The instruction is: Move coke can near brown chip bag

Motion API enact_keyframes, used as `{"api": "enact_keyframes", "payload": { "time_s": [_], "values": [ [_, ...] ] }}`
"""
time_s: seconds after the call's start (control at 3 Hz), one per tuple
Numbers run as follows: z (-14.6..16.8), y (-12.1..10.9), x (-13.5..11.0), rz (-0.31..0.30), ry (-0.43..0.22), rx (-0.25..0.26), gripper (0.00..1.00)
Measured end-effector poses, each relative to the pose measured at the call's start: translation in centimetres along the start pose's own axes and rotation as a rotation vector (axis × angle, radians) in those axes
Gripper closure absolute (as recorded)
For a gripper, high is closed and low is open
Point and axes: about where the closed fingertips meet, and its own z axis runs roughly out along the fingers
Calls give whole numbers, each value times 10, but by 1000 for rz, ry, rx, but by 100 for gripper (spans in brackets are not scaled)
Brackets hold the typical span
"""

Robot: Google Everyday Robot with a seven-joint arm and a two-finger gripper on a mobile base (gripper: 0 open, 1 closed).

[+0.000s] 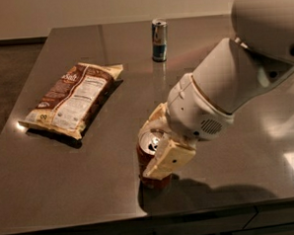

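On the left of the table, brown chip bag: a large flat brown snack bag with cream edges, lying flat, well apart from both cans.
Bag writing: a white nutrition-label panel faces up; its print and the pale logo near the far end are too small to read.
Bag long axis: runs diagonally, from the near-left corner towards the far right.
Bag edges: its near end lies close to the table's left edge.
Table: a dark, glossy brown-grey metal top; a broad bare stretch lies between the bag and the red can.
Coke can: a short red soda can with a silver top, standing upright, long axis vertical and top facing up, near the front edge at the middle.
Coke can writing: the lettering cannot be made out.
Gripper: a cream two-finger pincer set down over the coke can, fingers apart, one in front of the can and one behind it; whether they press it is unclear.
Blue-and-silver can: slim, upright, near the table's far edge; label unreadable.
Arm: white, rounded, reaching in from the upper right.
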Motion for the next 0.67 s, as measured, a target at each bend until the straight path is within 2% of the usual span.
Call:
{"api": "enact_keyframes", "payload": {
  "time_s": [0.33,0.67],
  "values": [
    [-6,-10,-12,-3,-5,-1,87],
    [-10,-34,-28,-4,-19,2,100]
  ]
}}
